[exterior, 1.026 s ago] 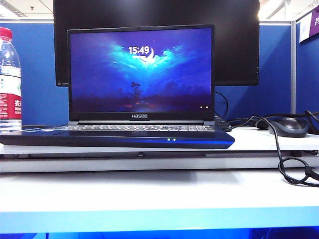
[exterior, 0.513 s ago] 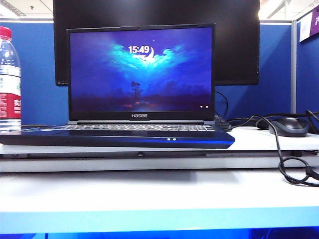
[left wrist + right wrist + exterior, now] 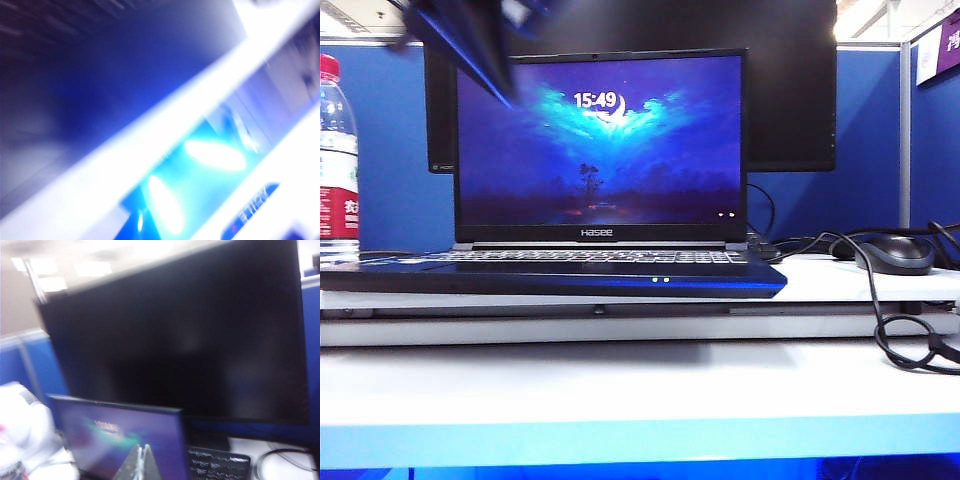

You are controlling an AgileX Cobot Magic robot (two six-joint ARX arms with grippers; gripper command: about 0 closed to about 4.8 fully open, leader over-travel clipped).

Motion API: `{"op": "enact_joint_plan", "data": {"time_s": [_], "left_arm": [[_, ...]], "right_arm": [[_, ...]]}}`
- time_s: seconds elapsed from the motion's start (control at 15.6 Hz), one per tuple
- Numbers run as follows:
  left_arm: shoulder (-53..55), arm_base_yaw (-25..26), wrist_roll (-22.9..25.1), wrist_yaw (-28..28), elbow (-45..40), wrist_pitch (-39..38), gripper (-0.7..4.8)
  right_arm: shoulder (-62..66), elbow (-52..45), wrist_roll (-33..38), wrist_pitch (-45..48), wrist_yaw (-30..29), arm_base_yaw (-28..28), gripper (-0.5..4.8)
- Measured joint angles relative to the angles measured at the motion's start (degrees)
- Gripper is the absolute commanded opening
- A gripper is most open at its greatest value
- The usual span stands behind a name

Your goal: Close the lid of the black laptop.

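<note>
Right claw (image 3: pixel 142 460): fingertips clenched together, empty, poised above the upright lid (image 3: pixel 601 147). Left claw: state not discernible, its wrist view all blur; dark arm (image 3: pixel 470 40) smeared at upper left. Black laptop (image 3: pixel 560 272): open on tabletop (image 3: pixel 620 390).

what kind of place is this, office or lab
Most likely an office cubicle: blue partition walls behind a white desk, a large monitor behind the open black laptop, and a wired mouse.

The black laptop (image 3: pixel 555 270) sits before the monitor (image 3: pixel 790 90), bottle (image 3: pixel 337 160) left, mouse (image 3: pixel 895 253) right.
</note>
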Motion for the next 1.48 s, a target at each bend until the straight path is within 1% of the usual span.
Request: {"op": "enact_joint_plan", "data": {"time_s": [0.06, 0.13, 0.19, 0.32, 0.38, 0.45, 0.51, 0.71, 0.96, 1.28, 1.48], "left_arm": [[0.96, -0.22, 0.76, 0.26, -1.14, -0.5, 0.16], [1.09, 0.72, 1.11, -0.33, -2.69, -0.37, 0.16], [0.92, 0.79, 2.08, -0.68, -5.25, 0.9, 0.16], [1.03, 0.48, 4.9, -3.61, -9.92, 0.44, 0.17], [0.98, 0.72, 5.42, -4.0, -11.67, 1.86, 0.17], [1.01, 0.66, 5.6, -4.55, -15.06, 5.14, 0.17], [1.05, 0.55, 5.62, -4.61, -16.15, 6.62, 0.17], [1.46, 0.55, 5.81, -4.61, -18.45, 12.0, 0.17], [1.66, 0.59, 4.48, -5.14, -21.18, 19.41, 0.17], [2.54, 0.57, 3.65, -5.05, -21.4, 17.77, 0.17], [2.75, 0.5, 3.41, -5.03, -21.4, 19.65, 0.17]], "right_arm": [[3.32, 2.73, -1.53, -0.85, -0.87, 0.09, -0.05], [9.16, 7.65, -2.23, -0.07, -2.75, 0.07, -0.05], [13.84, 10.6, -2.89, -0.9, -3.08, -0.26, -0.06], [25.7, 17.55, -3.26, -6.01, -8.68, 0.07, -0.06], [29.2, 19.04, -3.34, -7.37, -9.53, 0.09, -0.06], [33.59, 21.77, -3.56, -8.02, -9.53, 0.02, -0.05], [35.89, 23.5, -4.42, -7.65, -9.53, 0.0, -0.05], [43.39, 29.24, -6.1, -7.67, -8.85, -1.92, -0.06], [52.43, 34.51, -6.54, -7.91, -8.63, -2.32, -0.06], [60.35, 39.87, -6.62, -6.27, -8.2, -2.95, -0.06], [63.65, 41.57, -6.6, -6.14, -10.71, -2.91, -0.05]]}}
